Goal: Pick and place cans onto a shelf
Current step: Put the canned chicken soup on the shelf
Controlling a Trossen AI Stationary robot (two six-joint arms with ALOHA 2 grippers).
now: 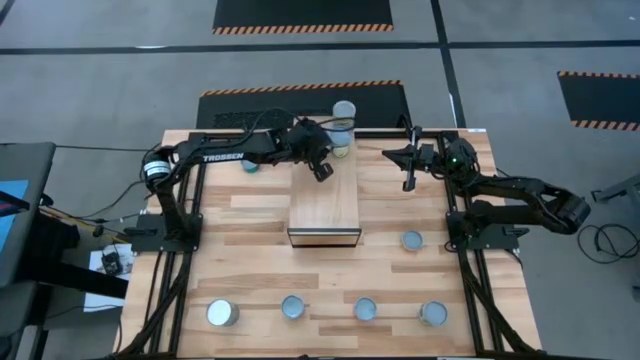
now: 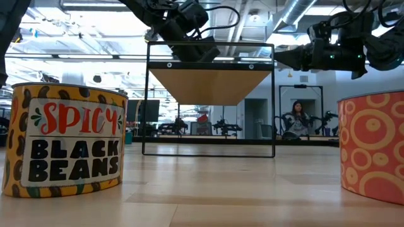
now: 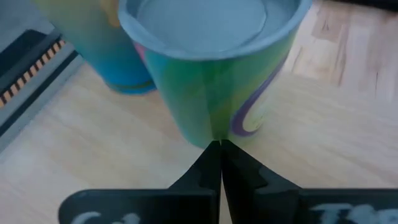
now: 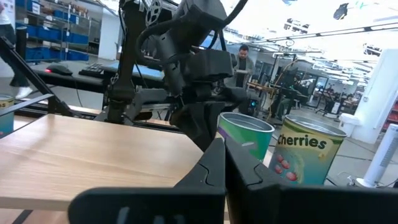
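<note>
Two cans stand upright on the far end of the shelf (image 1: 323, 210): a green can with a purple swirl (image 3: 211, 74) and a "cherries" can (image 4: 311, 152) behind it. My left gripper (image 3: 221, 149) is shut, its tips right at the green can's lower side. My right gripper (image 1: 408, 183) hangs shut and empty to the right of the shelf. More cans stand on the tabletop: one right of the shelf (image 1: 412, 240), one left of it (image 1: 250, 165), and several in a row along the near edge (image 1: 293, 307). My left gripper's shut fingertips (image 3: 219, 155) slant down at the lower side wall of the green can (image 3: 214, 127), coming from the shelf's near-left. I cannot tell whether they touch it. The can stands upright on the shelf top.
In the low view a "Spicy Black Beans" can (image 2: 66, 142) and an orange-patterned can (image 2: 372, 148) stand close at the table's near edge. The near half of the shelf top (image 4: 93, 155) is bare wood. A person sits in the room beyond the table (image 2: 297, 116).
</note>
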